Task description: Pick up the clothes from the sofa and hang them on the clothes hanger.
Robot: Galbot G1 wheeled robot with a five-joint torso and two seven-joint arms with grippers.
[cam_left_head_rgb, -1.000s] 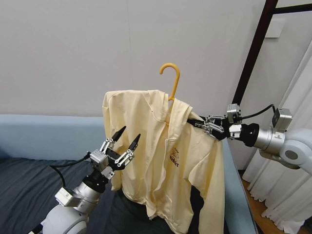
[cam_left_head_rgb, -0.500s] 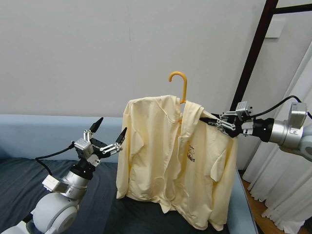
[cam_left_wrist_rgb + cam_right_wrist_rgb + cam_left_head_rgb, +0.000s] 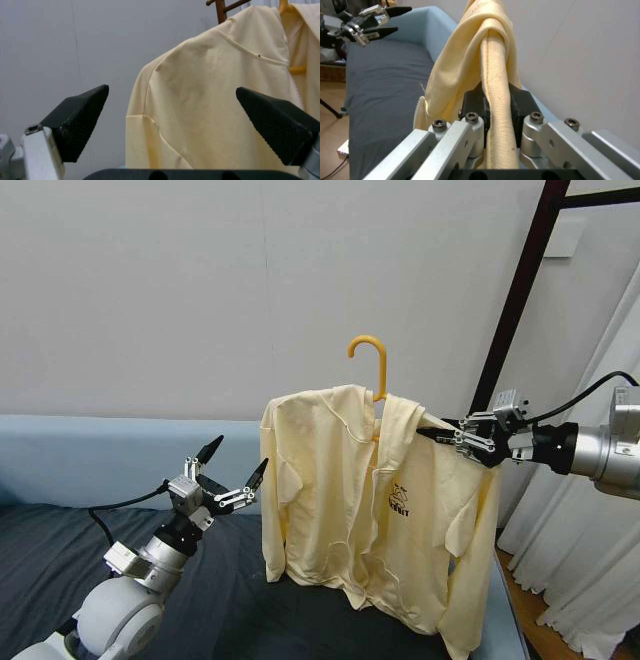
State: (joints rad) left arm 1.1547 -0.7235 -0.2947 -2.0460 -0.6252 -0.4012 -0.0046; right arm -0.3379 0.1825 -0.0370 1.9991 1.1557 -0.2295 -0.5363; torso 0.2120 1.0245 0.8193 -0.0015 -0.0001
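Grey wall behind, blue sofa (image 3: 60,460) below: cream hoodie (image 3: 340,510) up on its orange hanger (image 3: 372,360).
My right gripper's (image 3: 448,435) fingers (image 3: 472,107) are clamped on the hanger's cloth-covered shoulder over the sofa's right end, so the hoodie drapes from them above the seat. My left gripper (image 3: 238,462) is spread wide and empty above the sofa's middle, with the hoodie's sleeve near its fingertips (image 3: 80,112).

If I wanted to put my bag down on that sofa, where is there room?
The dark sofa seat is bare under and beyond the left gripper, whose jaws stand open, apart from the yellow hoodie. The other side is crowded: the right gripper clamps the hanger there, and the hoodie hangs low beside the dark pole.
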